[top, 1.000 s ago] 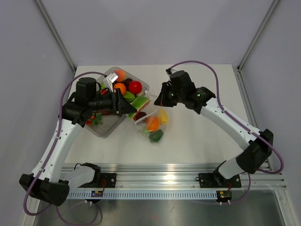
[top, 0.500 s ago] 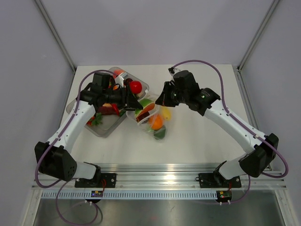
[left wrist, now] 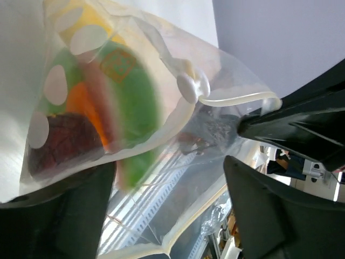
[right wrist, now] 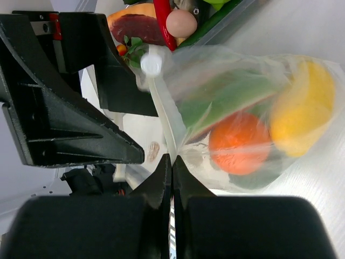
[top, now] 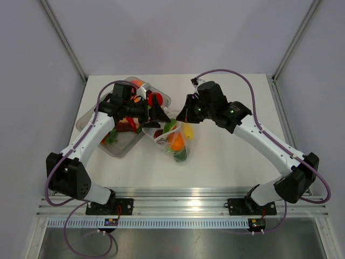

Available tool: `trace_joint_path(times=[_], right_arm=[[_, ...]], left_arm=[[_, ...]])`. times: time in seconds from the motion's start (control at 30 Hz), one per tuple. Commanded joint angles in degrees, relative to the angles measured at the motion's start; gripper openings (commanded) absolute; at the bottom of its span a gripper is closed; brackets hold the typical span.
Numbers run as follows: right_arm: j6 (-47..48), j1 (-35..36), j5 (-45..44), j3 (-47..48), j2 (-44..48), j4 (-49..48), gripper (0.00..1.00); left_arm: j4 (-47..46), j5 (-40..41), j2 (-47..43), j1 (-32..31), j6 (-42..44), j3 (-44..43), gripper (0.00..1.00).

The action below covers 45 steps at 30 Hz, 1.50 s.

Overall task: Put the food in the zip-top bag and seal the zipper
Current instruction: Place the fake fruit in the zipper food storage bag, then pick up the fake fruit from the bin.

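The zip-top bag hangs from my right gripper, which is shut on one end of the zipper. Through the clear plastic show an orange piece, a yellow piece and a green piece of the food. A white slider sits on the zipper strip. My left gripper is at the bag's mouth, open, its fingers spread on either side of the plastic and gripping nothing. In the left wrist view the bag holds green, orange and dark red pieces.
A rigid clear tray at the back left holds more food, among it a red ball, a peach egg shape and a steak-like piece. The aluminium rail runs along the near edge.
My left arm swung right from the tray to the bag's mouth with a green and red piece, then its jaws opened. The right gripper kept its hold on the zipper.
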<state>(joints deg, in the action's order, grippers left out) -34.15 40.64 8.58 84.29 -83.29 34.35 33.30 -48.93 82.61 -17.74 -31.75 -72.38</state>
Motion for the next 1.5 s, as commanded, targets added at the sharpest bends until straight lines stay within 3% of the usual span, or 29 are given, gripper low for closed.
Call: trace_joint_path(times=[0.0, 0.03, 0.2, 0.37, 0.5, 0.67, 0.7, 0.8, 0.97, 1.1, 1.37, 1.47], right_arm=[[0.0, 0.6, -0.7, 0.2, 1.9, -2.7, 0.00], [0.0, 0.6, -0.8, 0.0, 2.0, -2.8, 0.00], [-0.3, 0.6, -0.3, 0.1, 1.2, -3.4, 0.00], [-0.2, 0.6, 0.0, -0.1, 0.8, -3.8, 0.00], [-0.1, 0.6, -0.2, -0.3, 1.1, -3.5, 0.00], [0.2, 0.6, -1.1, -1.0, 2.7, -3.1, 0.00], [0.3, 0.6, -1.3, -1.2, 2.8, -3.1, 0.00], [0.6, 0.6, -1.5, -1.2, 3.0, -2.5, 0.00], [0.6, 0.6, -1.3, -1.2, 3.0, -2.7, 0.00], [0.7, 0.6, -0.9, -1.1, 2.8, -2.7, 0.00], [1.4, 0.6, 0.2, 0.6, 1.4, -1.5, 0.00], [1.4, 0.6, 0.0, 0.7, 1.2, -1.6, 0.00]], left_arm=[[0.2, 1.9, -1.9, -0.5, 0.2, -2.4, 0.92], [0.4, 2.6, -2.8, -0.8, 0.5, -2.9, 0.98], [7.1, 5.5, -8.1, -2.0, 5.4, -7.3, 0.96], [9.3, 6.4, -13.1, -1.9, 8.4, -8.7, 0.83], [10.2, 10.0, -14.8, -0.5, 10.1, -9.1, 0.82], [12.1, 24.7, -13.4, 5.3, 8.0, -9.6, 0.91], [12.1, 30.4, -13.0, 6.0, 7.2, -9.5, 0.98], [12.0, 43.1, -9.9, 7.9, 6.4, -9.0, 0.99], [15.4, 51.0, 0.0, 8.6, 9.6, -12.8, 0.99], [11.8, 55.3, 4.4, 9.3, 6.7, -11.0, 0.90], [3.4, 51.0, 13.7, 9.2, 2.3, -7.9, 0.69], [2.8, 49.8, 16.8, 8.4, 1.5, -8.5, 0.66]])
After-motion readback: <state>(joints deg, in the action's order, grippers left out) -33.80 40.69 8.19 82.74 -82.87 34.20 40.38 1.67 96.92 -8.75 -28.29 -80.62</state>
